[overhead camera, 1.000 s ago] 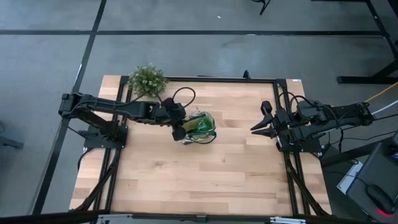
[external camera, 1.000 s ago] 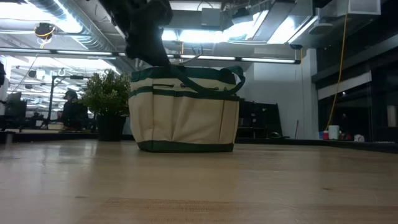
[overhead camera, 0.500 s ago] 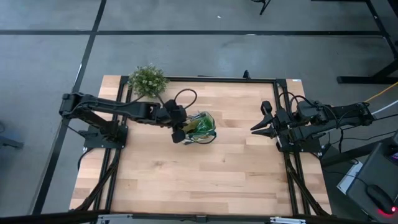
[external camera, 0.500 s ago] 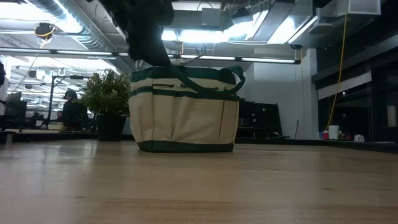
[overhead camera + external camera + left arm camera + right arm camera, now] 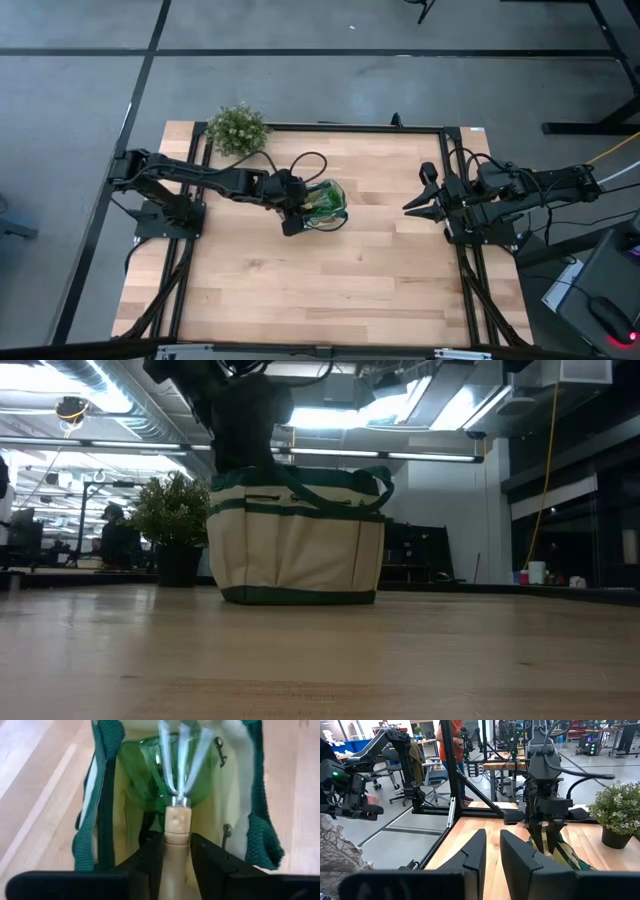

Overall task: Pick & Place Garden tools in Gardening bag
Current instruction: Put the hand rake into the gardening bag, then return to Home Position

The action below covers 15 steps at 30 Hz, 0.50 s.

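The beige gardening bag [image 5: 322, 205] with dark green trim stands upright on its flat bottom at mid-table; it also shows in the low view [image 5: 295, 540]. My left gripper [image 5: 295, 212] hangs over the bag's left end, shut on the wood-handled mini rake [image 5: 177, 827]. The rake's metal tines [image 5: 180, 760] point down into the bag's open mouth. A bright green plastic tool [image 5: 135, 770] lies inside the bag. My right gripper [image 5: 412, 205] waits empty at the table's right side, its fingers nearly together [image 5: 492, 855]. The shears do not show. My left gripper pinches the rake's wooden handle [image 5: 177, 840] between its two fingers, close to the end that carries the tines. The fingers point down and lie along the handle. The rake hangs lifted, tines downward, inside the bag's mouth; whether the tines touch anything inside, I cannot tell.
A bushy potted plant [image 5: 238, 128] stands at the table's far left corner, behind the bag in the low view [image 5: 175, 525]. The bag's green handles [image 5: 102, 780] hang at its rim. Bare wood [image 5: 320, 290] fills the table's near half. A person shows beyond the table [image 5: 447, 750].
My left gripper has moved a little toward the table's right edge and down nearer the bag's mouth, and stands more upright. The rake has gone with it. The bag has stayed in place.
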Each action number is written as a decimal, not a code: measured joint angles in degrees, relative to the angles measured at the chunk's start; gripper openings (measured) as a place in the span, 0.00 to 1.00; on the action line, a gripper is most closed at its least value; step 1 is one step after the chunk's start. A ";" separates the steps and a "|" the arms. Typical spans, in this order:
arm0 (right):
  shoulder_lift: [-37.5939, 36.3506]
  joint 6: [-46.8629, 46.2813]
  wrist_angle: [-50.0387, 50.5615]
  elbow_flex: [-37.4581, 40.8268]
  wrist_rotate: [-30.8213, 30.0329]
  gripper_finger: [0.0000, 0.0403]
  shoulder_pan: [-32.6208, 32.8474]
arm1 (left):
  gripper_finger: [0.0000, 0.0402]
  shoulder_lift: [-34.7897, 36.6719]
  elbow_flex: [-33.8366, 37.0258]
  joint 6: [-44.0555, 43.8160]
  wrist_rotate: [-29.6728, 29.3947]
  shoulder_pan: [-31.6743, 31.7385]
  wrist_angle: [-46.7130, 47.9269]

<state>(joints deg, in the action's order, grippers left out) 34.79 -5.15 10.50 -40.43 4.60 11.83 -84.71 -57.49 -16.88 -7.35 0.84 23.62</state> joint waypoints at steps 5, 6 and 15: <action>0.01 0.00 0.00 0.00 0.00 0.15 -0.01 | 0.26 0.12 0.00 0.03 -0.38 0.00 -1.62; 0.01 0.00 0.00 0.00 0.00 0.15 0.00 | 0.26 0.34 0.00 0.03 -0.48 0.00 -2.00; 0.00 0.00 0.00 -0.01 0.00 0.15 0.00 | 0.27 2.26 -1.59 0.06 -0.48 0.00 -2.86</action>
<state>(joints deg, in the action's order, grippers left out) 34.79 -5.15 10.50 -40.44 4.61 11.83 -82.45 -59.08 -16.82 -7.84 0.84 20.76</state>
